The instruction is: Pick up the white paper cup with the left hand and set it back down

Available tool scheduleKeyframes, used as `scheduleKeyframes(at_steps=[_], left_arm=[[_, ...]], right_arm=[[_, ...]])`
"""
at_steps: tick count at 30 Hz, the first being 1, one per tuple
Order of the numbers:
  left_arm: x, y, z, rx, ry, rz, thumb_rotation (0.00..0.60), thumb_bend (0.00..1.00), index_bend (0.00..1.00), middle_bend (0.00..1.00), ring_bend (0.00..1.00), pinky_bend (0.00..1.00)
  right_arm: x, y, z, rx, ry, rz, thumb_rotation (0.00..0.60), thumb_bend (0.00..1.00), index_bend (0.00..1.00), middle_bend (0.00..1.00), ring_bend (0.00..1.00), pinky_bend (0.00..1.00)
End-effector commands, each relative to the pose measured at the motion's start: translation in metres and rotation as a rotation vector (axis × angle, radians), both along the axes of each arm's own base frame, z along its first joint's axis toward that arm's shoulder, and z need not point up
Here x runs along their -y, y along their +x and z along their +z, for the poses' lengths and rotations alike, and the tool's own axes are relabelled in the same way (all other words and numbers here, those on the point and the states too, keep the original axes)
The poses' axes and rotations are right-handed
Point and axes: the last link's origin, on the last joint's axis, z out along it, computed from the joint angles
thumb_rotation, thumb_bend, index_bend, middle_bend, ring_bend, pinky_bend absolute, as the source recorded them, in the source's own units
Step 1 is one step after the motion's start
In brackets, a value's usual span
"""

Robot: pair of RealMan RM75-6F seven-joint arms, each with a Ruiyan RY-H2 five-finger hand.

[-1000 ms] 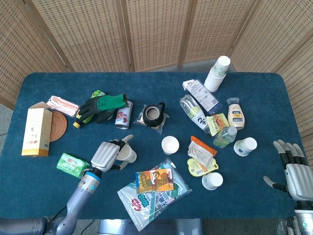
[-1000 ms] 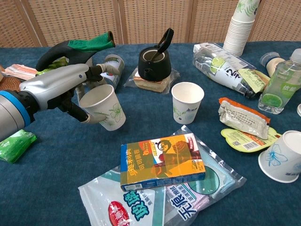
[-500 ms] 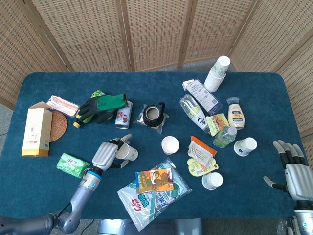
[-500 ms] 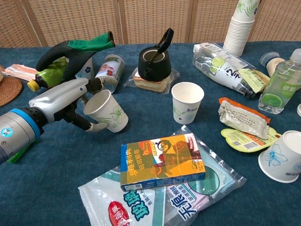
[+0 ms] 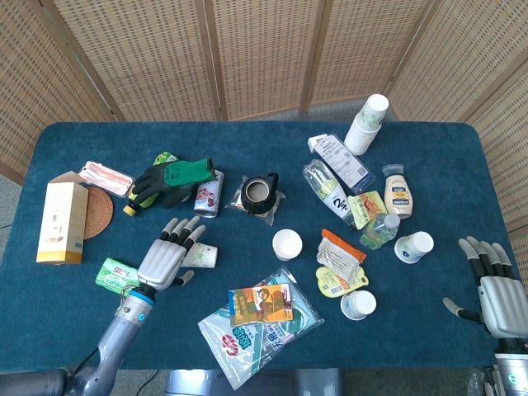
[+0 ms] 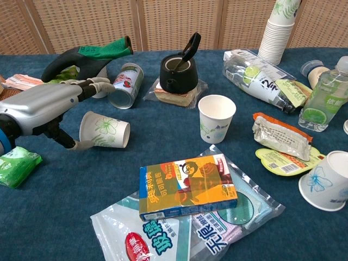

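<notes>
The white paper cup [image 5: 201,256] [image 6: 105,130] with a green flower print lies on its side on the blue table, its wide mouth toward my left hand. My left hand [image 5: 165,261] [image 6: 44,104] hovers just left of it with fingers spread above the cup and holds nothing. Its thumb lies close to the cup's rim; whether they touch is unclear. My right hand [image 5: 493,287] rests open at the table's right front corner, far from the cup, and shows only in the head view.
Another upright paper cup [image 6: 216,118] stands mid-table. A snack box on plastic bags [image 6: 186,185] lies in front, a can [image 6: 123,85] and a black-green glove [image 6: 81,57] behind the hand, a green packet [image 6: 16,166] at left, a black kettle [image 6: 178,73] at back.
My left hand has let go of the cup and spread its fingers, drawing back to the left. The cup, held tilted before, now lies on its side on the table.
</notes>
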Motion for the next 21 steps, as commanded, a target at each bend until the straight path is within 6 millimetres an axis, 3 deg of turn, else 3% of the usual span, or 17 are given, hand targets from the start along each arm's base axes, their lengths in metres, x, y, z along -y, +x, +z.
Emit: scheduleKeyframes(at_steps=[1, 11, 21], left_arm=[[0.002, 0.002, 0.006, -0.029, 0.003, -0.015, 0.6, 0.3, 0.0, 0.0, 0.0, 0.0], [-0.01, 0.034, -0.015, -0.14, -0.059, -0.062, 0.6, 0.3, 0.0, 0.0, 0.0, 0.0], [-0.024, 0.048, -0.036, -0.243, -0.061, -0.042, 0.6, 0.3, 0.0, 0.0, 0.0, 0.0]], right_arm=[[0.0, 0.0, 0.0, -0.001, 0.002, 0.001, 0.6, 0.08, 0.0, 0.0, 0.0, 0.0], [0.0, 0.0, -0.001, -0.001, 0.004, 0.002, 0.6, 0.09, 0.0, 0.0, 0.0, 0.0], [0.0, -0.001, 0.0, 0.004, 0.004, 0.0, 0.6, 0.08, 0.0, 0.0, 0.0, 0.0]])
